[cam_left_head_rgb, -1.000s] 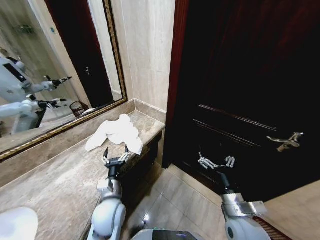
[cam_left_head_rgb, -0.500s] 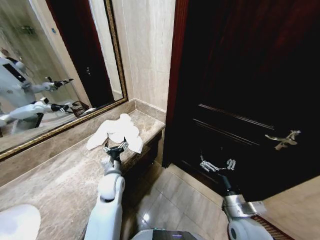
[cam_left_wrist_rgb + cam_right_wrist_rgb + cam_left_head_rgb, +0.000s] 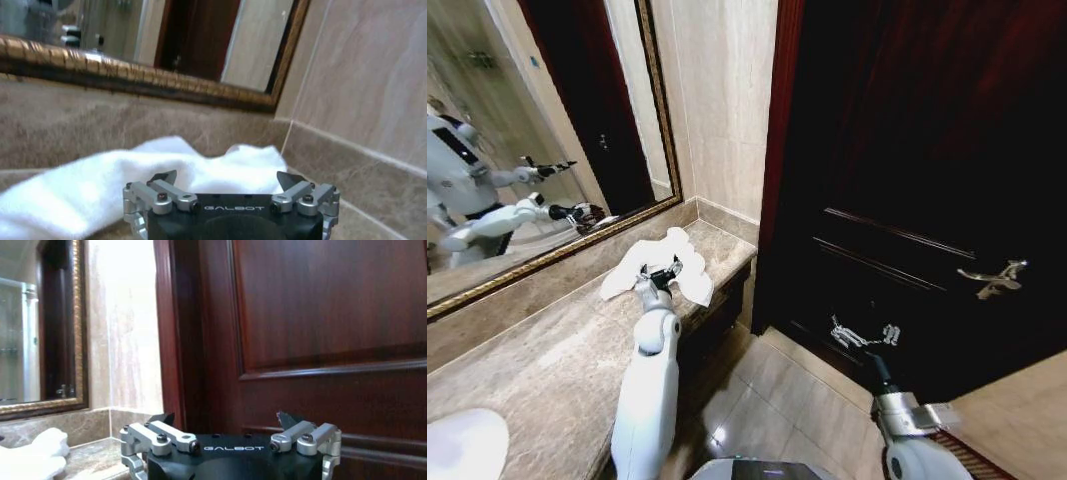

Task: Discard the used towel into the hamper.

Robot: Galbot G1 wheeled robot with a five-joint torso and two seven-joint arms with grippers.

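Towel lies crumpled on counter, just below mirror corner. L gripper over towel, jaws spread, nothing held. R gripper well right of towel by door, open, idle. Pickup not yet done; drop into hamper remains.

white towel is just crumpled in a loose heap on the marble counter, near its end by the wall corner, below the mirror. folds all bunched up.
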